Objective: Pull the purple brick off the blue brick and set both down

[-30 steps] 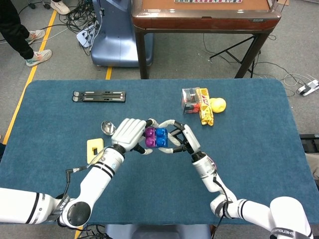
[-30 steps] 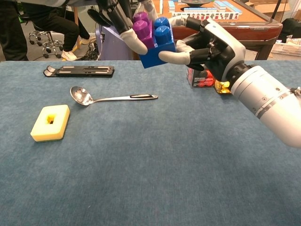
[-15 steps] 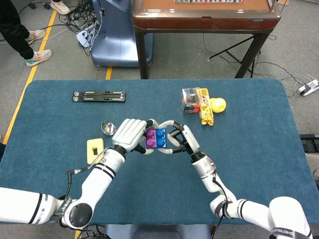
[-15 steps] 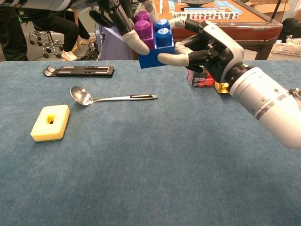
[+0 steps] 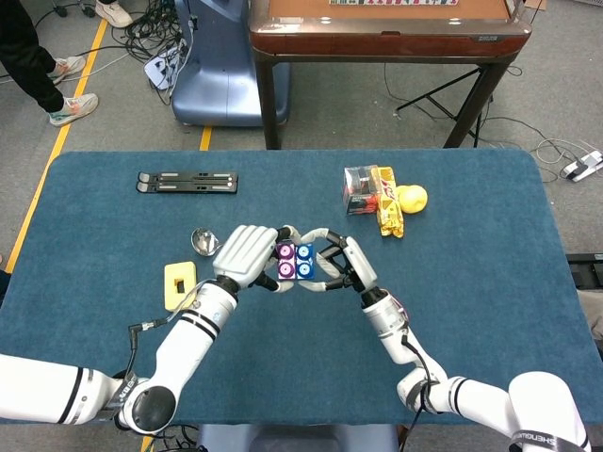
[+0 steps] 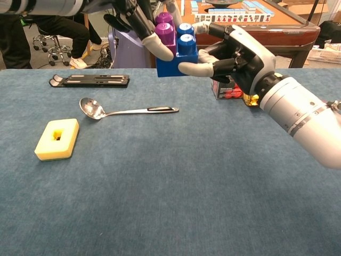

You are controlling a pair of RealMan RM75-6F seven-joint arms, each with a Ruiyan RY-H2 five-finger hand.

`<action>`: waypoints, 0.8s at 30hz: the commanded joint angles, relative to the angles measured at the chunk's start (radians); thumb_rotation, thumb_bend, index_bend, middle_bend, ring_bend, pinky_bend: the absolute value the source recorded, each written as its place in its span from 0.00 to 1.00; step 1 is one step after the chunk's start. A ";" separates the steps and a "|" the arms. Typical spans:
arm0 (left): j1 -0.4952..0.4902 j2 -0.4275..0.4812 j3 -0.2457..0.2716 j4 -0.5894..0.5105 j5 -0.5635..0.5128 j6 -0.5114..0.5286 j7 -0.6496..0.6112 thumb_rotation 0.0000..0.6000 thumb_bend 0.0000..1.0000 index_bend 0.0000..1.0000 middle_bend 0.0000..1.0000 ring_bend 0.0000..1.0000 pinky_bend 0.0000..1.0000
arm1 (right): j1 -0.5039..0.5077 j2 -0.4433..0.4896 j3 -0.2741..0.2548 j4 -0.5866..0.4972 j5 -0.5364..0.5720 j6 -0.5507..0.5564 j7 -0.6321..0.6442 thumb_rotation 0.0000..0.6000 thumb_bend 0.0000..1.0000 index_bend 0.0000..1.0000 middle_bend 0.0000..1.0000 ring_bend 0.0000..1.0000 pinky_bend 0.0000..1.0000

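Observation:
The purple brick (image 5: 285,263) is still joined to the blue brick (image 5: 304,262), and both hang in the air above the table's middle. In the chest view the purple brick (image 6: 164,33) sits on the left part of the blue brick (image 6: 178,53), studs pointing up. My left hand (image 5: 245,252) grips the purple side, its fingers (image 6: 136,18) wrapped over it from the left. My right hand (image 5: 347,264) holds the blue brick from the right, with a finger under its front edge (image 6: 240,53).
A metal spoon (image 6: 122,110) and a yellow sponge block (image 6: 57,139) lie on the blue cloth at the left. A black strip (image 5: 187,182) lies at the back left. Snack packets (image 5: 372,191) and a yellow fruit (image 5: 412,199) sit at the back right.
Both hands have turned the joined bricks so the studs point more straight up. The pair has stayed in about the same place in the chest view. The bricks remain joined.

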 commanded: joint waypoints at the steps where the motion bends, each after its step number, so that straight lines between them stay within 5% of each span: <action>1: 0.007 -0.009 -0.002 0.004 0.010 0.011 -0.005 1.00 0.05 0.60 1.00 0.97 1.00 | 0.000 0.000 -0.001 0.000 0.000 0.000 -0.001 1.00 0.49 0.60 1.00 1.00 1.00; 24: 0.059 -0.036 -0.016 0.016 0.059 0.049 -0.010 1.00 0.07 0.66 1.00 0.98 1.00 | -0.006 -0.001 -0.004 0.006 0.003 0.001 0.004 1.00 0.49 0.60 1.00 1.00 1.00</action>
